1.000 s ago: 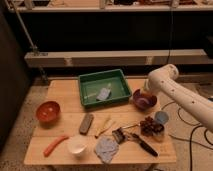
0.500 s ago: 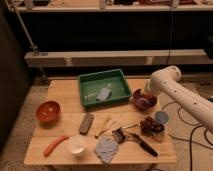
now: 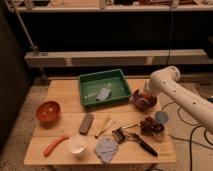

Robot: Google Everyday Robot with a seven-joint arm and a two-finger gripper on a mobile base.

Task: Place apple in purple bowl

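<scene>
The purple bowl (image 3: 140, 102) stands on the right side of the wooden table, just right of the green tray. My white arm comes in from the right, and the gripper (image 3: 146, 94) hangs at its end right over the bowl, partly covering it. A small yellow-orange patch at the gripper's tip inside the bowl looks like the apple (image 3: 147, 99). I cannot tell whether it is held or resting in the bowl.
A green tray (image 3: 88, 82) holds a pale item at the table's back middle. A red-orange bowl (image 3: 48, 111) is at the left. An orange-red stick (image 3: 55, 145), white cup (image 3: 76, 146), grey cloth (image 3: 106, 148), dark block (image 3: 86, 123), black-handled brush (image 3: 139, 143) and blue cup (image 3: 161, 117) lie along the front.
The arm has shifted very slightly over the purple bowl. Nothing else on the table has moved.
</scene>
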